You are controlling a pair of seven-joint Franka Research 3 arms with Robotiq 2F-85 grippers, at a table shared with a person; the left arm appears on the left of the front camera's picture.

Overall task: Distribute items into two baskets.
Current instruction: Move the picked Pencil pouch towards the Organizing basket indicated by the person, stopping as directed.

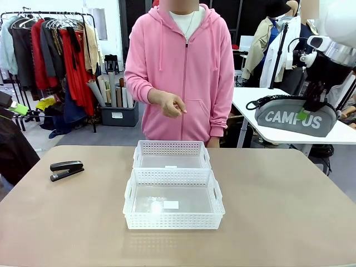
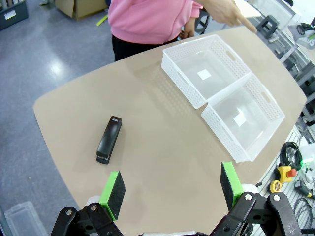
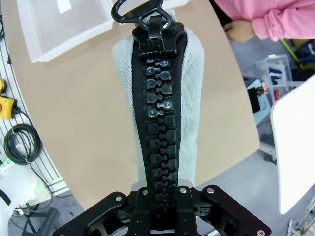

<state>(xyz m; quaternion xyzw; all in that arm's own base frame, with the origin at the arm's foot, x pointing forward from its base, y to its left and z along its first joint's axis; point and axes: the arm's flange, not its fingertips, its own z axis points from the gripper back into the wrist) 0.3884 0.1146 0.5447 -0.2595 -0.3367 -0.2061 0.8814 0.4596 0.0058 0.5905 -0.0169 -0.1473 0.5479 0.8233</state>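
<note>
Near basket (image 1: 173, 221) central, stapler (image 1: 67, 169) by edge (image 1: 40, 167) — pouch (image 1: 295, 118) aloft

person (image 1: 183, 72): pink zip hoodie, white top beneath
left gripper (image 2: 171, 189): black linkage, green pads, silver screws

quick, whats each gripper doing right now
Left gripper: jaws open, holding nothing.
Right gripper: jaws shut on the grey pouch, held up in the air.
</note>
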